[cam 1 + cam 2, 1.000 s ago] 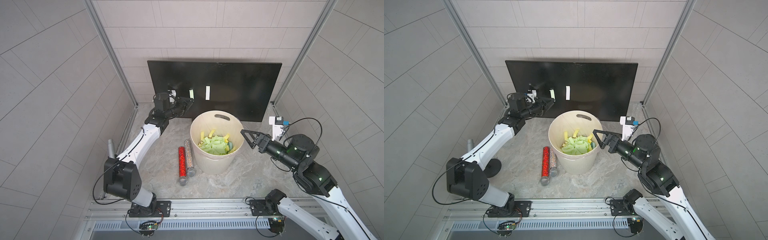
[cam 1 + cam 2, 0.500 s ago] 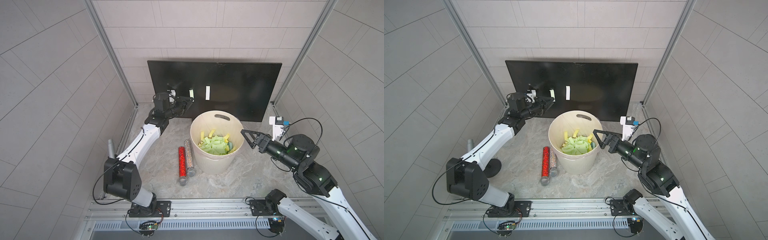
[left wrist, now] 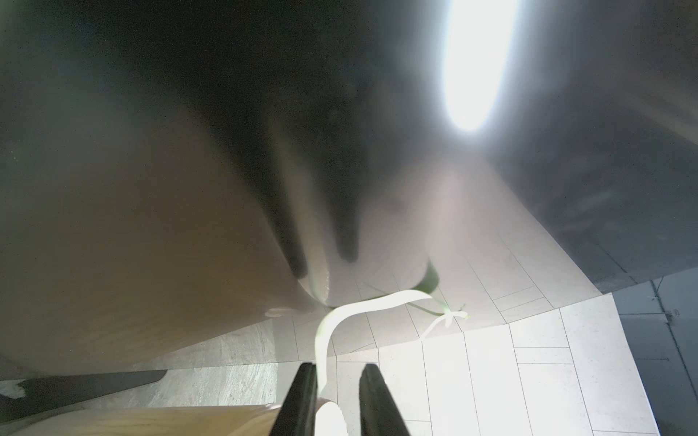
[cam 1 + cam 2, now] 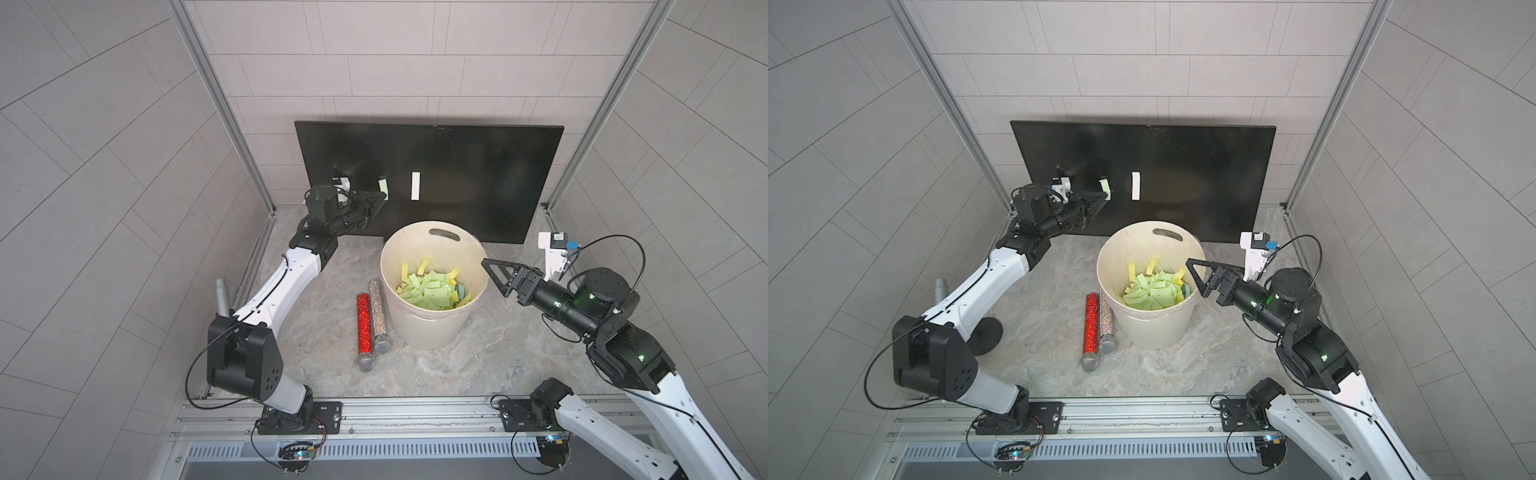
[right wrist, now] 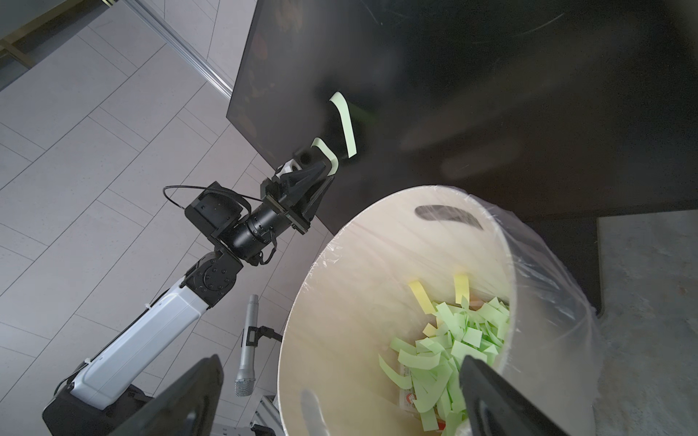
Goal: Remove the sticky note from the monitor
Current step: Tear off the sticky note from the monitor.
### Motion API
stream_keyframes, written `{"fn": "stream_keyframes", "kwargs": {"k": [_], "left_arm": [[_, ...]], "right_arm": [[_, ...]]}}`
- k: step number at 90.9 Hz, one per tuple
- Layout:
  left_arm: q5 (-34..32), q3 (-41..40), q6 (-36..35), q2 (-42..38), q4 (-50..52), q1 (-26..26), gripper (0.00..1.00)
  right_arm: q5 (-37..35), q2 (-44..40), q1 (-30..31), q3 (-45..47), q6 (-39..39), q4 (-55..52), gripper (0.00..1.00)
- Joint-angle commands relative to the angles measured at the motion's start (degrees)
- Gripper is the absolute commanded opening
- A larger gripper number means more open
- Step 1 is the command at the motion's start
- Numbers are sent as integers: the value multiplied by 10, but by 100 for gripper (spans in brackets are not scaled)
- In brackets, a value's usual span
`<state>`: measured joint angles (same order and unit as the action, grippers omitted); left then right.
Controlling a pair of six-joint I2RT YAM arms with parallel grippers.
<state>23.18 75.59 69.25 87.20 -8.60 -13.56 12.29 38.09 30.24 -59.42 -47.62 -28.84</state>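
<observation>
L grpr (image 3: 338, 366) narrowed round sticky note (image 3: 362, 303) | R grpr (image 5: 340, 360) wide open

The monitor (image 4: 457, 166) stands against the back wall (image 4: 415, 83). The bucket (image 4: 428, 332) sits just before it, with a heap of sticky notes (image 4: 428, 291) inside. Just left of the bucket, two microphones (image 4: 379, 307) lie side by side, touching. A third microphone (image 4: 222, 293) stands by the left wall (image 4: 124, 166), beside my left arm (image 4: 286, 282). My left gripper (image 4: 381, 198) is at the sticky note (image 4: 383, 185) on the monitor's left half; my right gripper (image 4: 492, 272) hangs by the bucket's right rim.
</observation>
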Motion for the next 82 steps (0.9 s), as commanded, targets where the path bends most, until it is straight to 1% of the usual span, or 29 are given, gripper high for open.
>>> {"fn": "stream_keyframes", "kwargs": {"k": [1,14,32,50,82], "left_arm": [[-7,4,-6,-4,-9,1,18],[-10,2,-12,-6,1,1,14],[-12,1,-18,-7,10,1,0],[-19,-7,-31,-23,25,0,0],[-15,-60,-36,-86,31,0,0]], "right_arm": [[4,-1,-3,-13,1,1,100],[5,-2,-3,-12,0,1,100],[3,-6,-3,-10,0,-1,100],[3,-6,-3,-10,-1,-2,100],[3,-11,-3,-12,-4,-4,100]]}}
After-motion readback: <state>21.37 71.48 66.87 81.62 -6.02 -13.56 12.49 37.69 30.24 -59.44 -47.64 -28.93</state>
